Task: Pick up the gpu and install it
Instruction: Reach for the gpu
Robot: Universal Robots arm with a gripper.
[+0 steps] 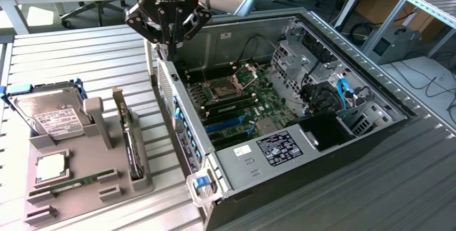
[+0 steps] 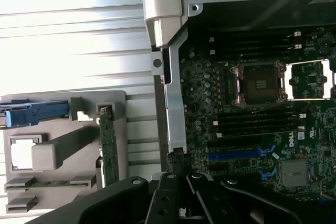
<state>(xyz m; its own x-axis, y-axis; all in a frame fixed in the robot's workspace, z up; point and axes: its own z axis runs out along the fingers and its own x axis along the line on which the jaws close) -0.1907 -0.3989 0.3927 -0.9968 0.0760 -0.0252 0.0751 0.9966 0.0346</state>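
Observation:
The gpu (image 1: 129, 140) is a thin dark card standing on edge in a slot of the grey parts holder (image 1: 85, 188), at the exterior view's left of the open computer case (image 1: 242, 161). The wrist view shows the same gpu (image 2: 108, 140) edge-on in the holder (image 2: 58, 150). My gripper (image 1: 170, 43) hangs over the case's side wall at its far end, well beyond the card. Its fingers are drawn together with nothing between them. In the wrist view my gripper (image 2: 181, 182) sits above the case rail. The blue expansion slots (image 1: 228, 124) on the motherboard stand bare.
The holder also carries a silver hard drive (image 1: 50, 114) with a blue bracket, a square chip (image 1: 51, 167) and a green memory stick (image 1: 71, 180). Cables and drive cages (image 1: 335, 97) crowd the case's far side. The table is ribbed metal (image 1: 78, 55).

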